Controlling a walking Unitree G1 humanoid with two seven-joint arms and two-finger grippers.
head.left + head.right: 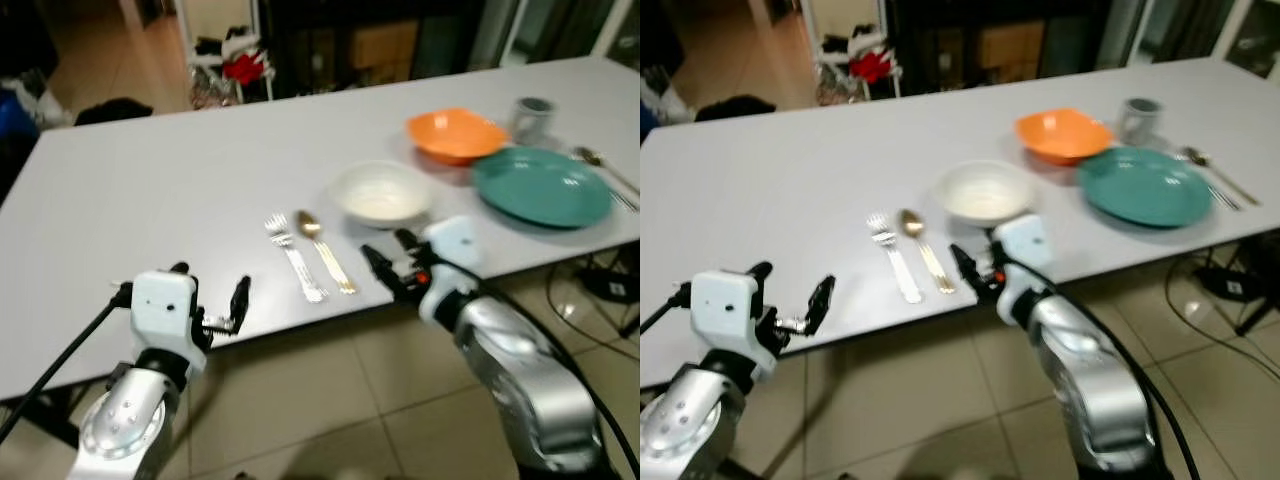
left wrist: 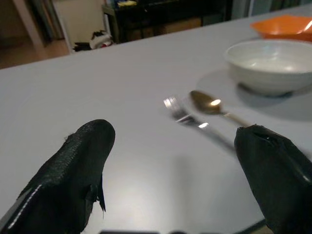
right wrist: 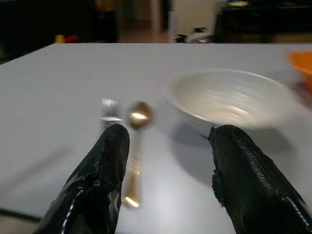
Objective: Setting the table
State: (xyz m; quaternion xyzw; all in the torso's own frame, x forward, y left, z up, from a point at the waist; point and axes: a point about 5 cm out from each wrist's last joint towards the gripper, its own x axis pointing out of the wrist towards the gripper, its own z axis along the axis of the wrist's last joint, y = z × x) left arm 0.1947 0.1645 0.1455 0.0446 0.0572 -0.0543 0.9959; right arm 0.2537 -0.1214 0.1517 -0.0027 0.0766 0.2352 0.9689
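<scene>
A silver fork (image 1: 294,257) and a gold spoon (image 1: 325,250) lie side by side near the front edge of the grey table (image 1: 170,190). To their right sits a white bowl (image 1: 381,193), then an orange bowl (image 1: 455,134) and a teal plate (image 1: 541,185). My right gripper (image 1: 390,255) is open just off the table's front edge, right of the spoon and in front of the white bowl. My left gripper (image 1: 210,297) is open at the front edge, left of the fork. Neither holds anything.
A grey mug (image 1: 532,118) stands behind the teal plate, and more cutlery (image 1: 603,170) lies at the plate's right. Beyond the table stand dark shelves (image 1: 330,40) and a rack with clothes (image 1: 228,60). Cables (image 1: 600,290) lie on the tiled floor at the right.
</scene>
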